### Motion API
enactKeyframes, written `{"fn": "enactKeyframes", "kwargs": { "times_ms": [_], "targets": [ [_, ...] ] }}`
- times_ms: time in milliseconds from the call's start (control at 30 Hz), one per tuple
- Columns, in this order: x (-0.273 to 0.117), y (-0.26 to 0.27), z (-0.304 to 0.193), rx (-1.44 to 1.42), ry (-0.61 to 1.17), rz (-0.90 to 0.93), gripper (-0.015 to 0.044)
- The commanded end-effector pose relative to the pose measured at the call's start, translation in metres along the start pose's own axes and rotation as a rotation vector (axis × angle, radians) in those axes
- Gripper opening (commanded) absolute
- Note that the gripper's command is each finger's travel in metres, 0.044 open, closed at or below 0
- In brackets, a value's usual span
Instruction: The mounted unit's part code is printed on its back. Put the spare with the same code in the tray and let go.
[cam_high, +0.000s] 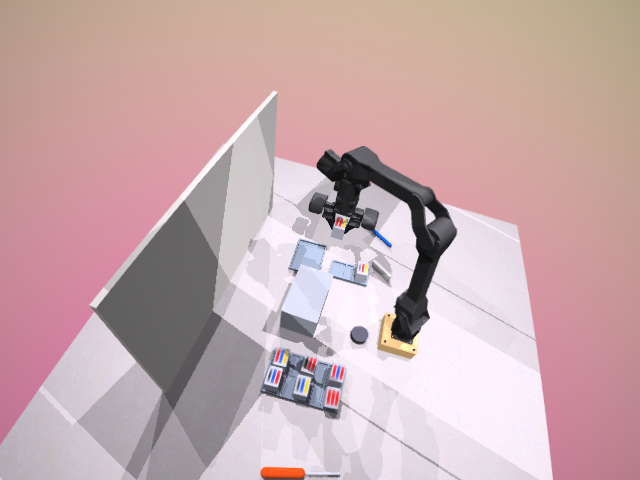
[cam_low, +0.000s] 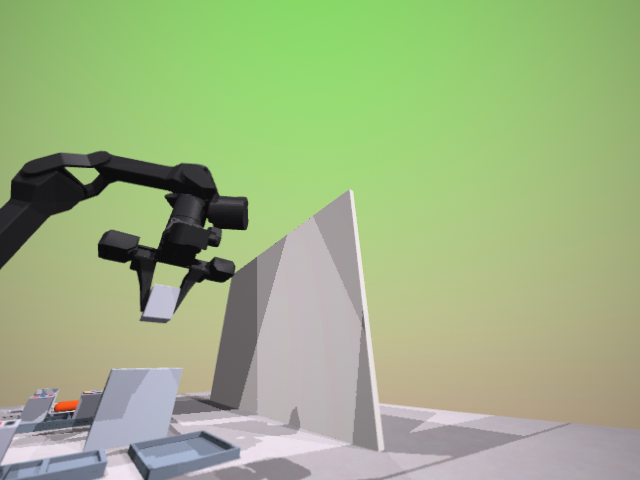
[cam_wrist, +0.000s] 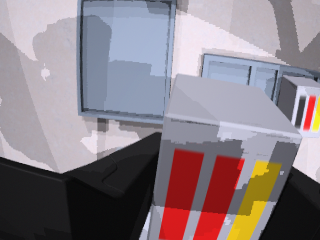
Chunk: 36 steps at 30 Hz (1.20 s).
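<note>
My gripper is shut on a grey block with red, red and yellow bars. It holds the block well above the table. The pale blue tray is empty; in the wrist view it lies up and left of the block. A small rack beside it holds a spare with black, red and yellow bars. I cannot tell which thing is the mounted unit, and no back code is readable.
A large grey box stands near the tray. A tall panel stands beyond it. A rack with several barred blocks, an orange screwdriver, a dark disc and a blue stick are also on the table.
</note>
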<state>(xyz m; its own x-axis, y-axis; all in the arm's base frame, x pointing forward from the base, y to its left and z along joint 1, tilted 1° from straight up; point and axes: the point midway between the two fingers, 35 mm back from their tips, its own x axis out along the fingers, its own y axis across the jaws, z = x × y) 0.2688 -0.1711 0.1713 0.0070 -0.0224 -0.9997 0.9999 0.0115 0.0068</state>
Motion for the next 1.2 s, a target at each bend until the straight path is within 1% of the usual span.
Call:
{"fn": "enactKeyframes", "kwargs": {
  "times_ms": [0,533,1167],
  "targets": [
    [-0.002,0.014,0.000,0.002,0.000,0.007,0.0000],
    [0.001,0.073,-0.001,0.002,0.001,0.013,0.0000],
    [0.013,0.077,0.000,0.002,0.001,0.013,0.0000]
  ]
}}
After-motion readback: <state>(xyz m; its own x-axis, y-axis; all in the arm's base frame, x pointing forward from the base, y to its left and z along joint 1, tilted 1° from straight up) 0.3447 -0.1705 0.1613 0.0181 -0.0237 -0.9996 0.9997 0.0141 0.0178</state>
